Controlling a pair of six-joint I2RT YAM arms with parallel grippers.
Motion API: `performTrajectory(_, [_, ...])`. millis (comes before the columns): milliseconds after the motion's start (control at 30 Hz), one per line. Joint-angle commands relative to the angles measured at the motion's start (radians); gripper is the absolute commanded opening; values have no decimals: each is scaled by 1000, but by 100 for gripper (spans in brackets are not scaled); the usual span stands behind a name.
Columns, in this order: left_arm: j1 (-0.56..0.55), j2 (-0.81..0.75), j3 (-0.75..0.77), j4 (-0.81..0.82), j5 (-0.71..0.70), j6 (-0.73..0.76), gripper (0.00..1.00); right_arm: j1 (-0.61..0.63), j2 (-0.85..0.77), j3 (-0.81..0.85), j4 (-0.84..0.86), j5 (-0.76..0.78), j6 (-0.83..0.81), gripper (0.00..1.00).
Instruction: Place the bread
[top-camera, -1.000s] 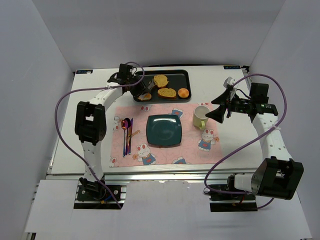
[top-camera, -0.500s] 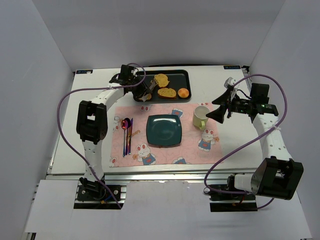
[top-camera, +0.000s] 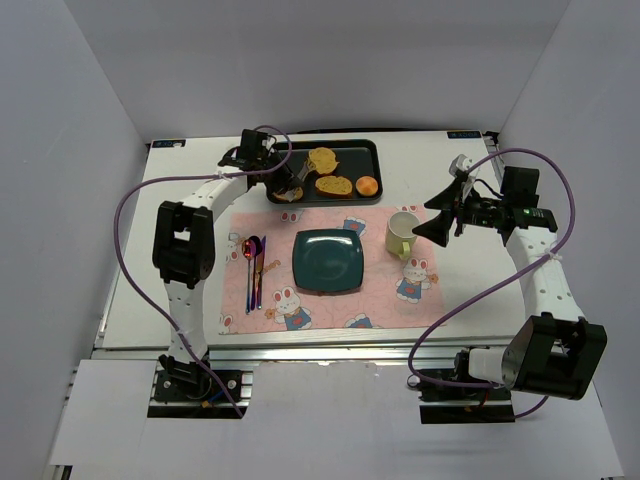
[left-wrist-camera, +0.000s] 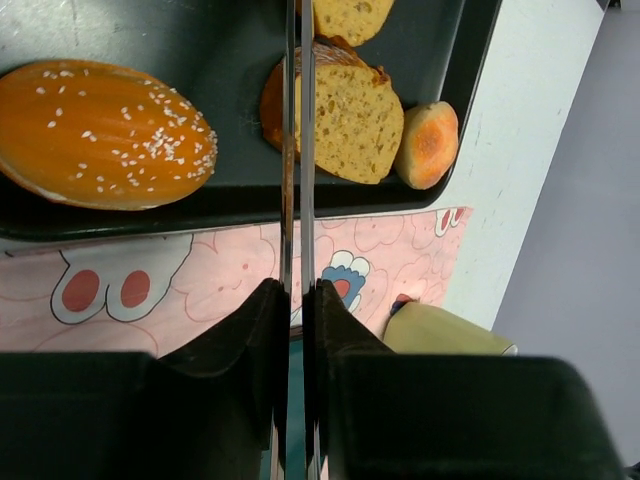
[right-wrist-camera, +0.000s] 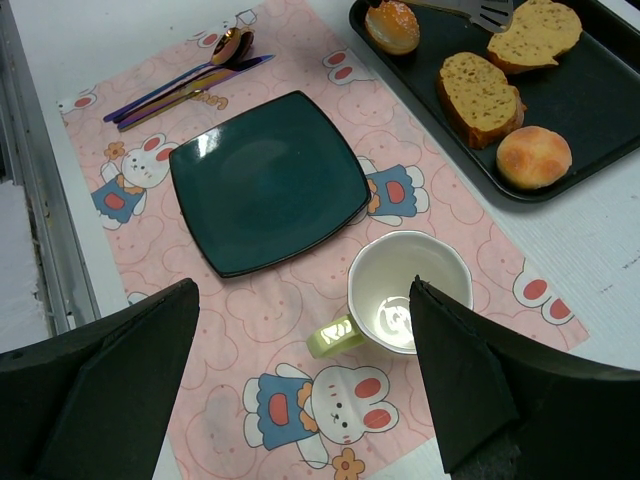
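— Squeezing what, that left pincer?

— It is clenched on thin metal tongs. The two blades run straight out ahead of it, pressed nearly together. I'd guess the tool is there to keep the hard jaws off the bread.

— And where is the bread?

— Both slices lie in the dark tray ahead of that pincer. One slice is just right of the blades, its edge under them. The other slice is farther out, near the tips. Whether the tips actually pinch it, I cannot tell.

— The right pincer?

— Released, jaws wide, grasping nothing, hovering over the mug. The green plate, ahead and to its left, has no bread on it yet. It is probably where the slices go.
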Motion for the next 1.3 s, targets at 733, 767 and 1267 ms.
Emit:
performTrajectory(733, [15, -565, -485, 179, 143, 42, 0, -16, -32, 17, -68, -45, -60, 89])
performTrajectory(767, [14, -599, -528, 179, 175, 40, 0, -16, -32, 17, -68, -45, -61, 89])
performTrajectory(1267, [-51, -926, -901, 49, 318, 91, 2, -16, -4, 51, -94, -44, -70, 89])
